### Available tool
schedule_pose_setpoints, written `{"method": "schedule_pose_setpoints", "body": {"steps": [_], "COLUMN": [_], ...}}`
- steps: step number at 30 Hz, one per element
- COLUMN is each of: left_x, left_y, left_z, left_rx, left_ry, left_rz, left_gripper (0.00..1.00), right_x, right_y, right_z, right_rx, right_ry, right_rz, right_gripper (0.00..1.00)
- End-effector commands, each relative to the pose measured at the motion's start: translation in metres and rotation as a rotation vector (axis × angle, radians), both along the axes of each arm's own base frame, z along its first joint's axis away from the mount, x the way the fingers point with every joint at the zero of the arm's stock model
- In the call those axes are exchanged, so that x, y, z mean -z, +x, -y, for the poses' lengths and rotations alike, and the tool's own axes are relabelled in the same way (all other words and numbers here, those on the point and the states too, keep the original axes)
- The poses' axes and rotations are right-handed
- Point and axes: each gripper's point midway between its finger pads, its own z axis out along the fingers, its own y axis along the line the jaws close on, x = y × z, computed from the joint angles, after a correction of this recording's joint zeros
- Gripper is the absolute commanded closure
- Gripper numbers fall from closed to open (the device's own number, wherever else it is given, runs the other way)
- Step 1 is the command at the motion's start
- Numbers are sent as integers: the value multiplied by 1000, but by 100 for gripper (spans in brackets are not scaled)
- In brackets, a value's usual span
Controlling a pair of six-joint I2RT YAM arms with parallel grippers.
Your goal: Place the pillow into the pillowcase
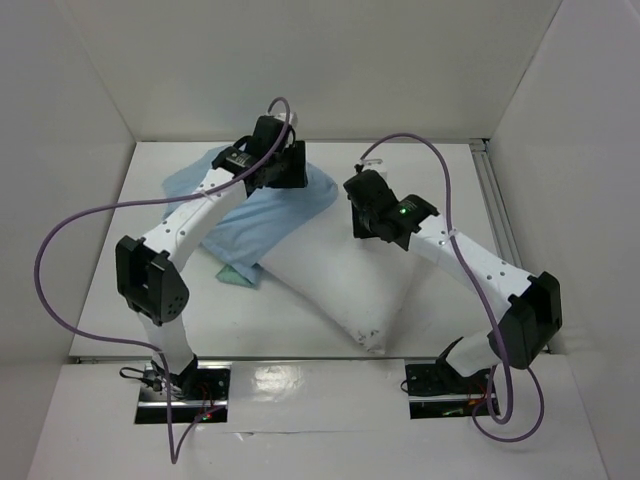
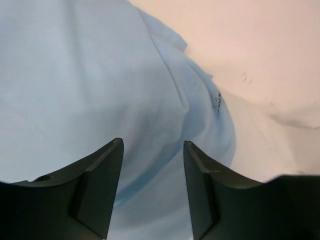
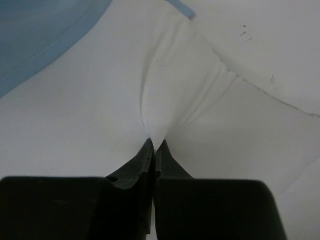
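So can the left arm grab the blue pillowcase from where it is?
Probably yes. The left gripper hangs open right above the pillowcase, and nothing lies between them.

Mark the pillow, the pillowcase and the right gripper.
pillow (image 1: 345, 288): top view, its plump middle.
pillowcase (image 1: 275, 215): top view, pale blue face.
right gripper (image 3: 155, 144): right wrist view, between the closed fingertips.
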Motion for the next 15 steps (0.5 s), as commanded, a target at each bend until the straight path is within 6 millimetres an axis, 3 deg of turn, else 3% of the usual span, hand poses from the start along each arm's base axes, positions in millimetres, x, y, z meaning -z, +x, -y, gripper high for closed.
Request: {"method": "schedule_pose_setpoints", "body": {"steps": [1, 3, 4, 5, 6, 7, 8, 9, 11, 12, 13, 14, 15], "left_x": [-44, -55, -74, -66, -83, -68, -79, -53, -31, -36, 5, 16, 15], "left_y": [14, 6, -3, -12, -30, -31, -50, -64, -92, -110, -132, -144, -157], "left_z": [-7, -19, -33, -48, -64, -68, -87, -103, -120, -125, -130, -128, -127], "left_rx": [13, 4, -21, -38, -59, -77, -149, -200, -281, -333, -352, -354, -376], "left_ry": [56, 85, 77, 94, 93, 96, 75, 96, 91, 18, 30, -11, -93], "left_rz": [151, 172, 203, 173, 194, 159, 161, 94, 32, 43, -46, -69, -58], "left_gripper": [35, 22, 13, 10, 9, 9, 11, 14, 21, 23, 25, 25, 25], "right_x": [-20, -16, -16, -18, -30, -30, -45, -52, -76, -84, -87, -97, -100], "right_y": [5, 7, 5, 6, 8, 8, 12, 12, 19, 20, 21, 25, 28], "right_z": [13, 6, 4, -2, -9, -8, -11, -12, -13, -12, -13, -16, -18], "right_rx": [94, 79, 67, 25, 15, 9, 2, 2, -3, 3, -3, -3, -9], "right_ry": [14, 21, 32, 33, 54, 47, 64, 70, 79, 81, 73, 87, 85], "right_rz": [80, 62, 53, 46, 70, 71, 102, 109, 156, 168, 170, 187, 195], "right_gripper": [100, 100, 95, 61, 38, 20, 9, 0, 0, 0, 0, 0, 0]}}
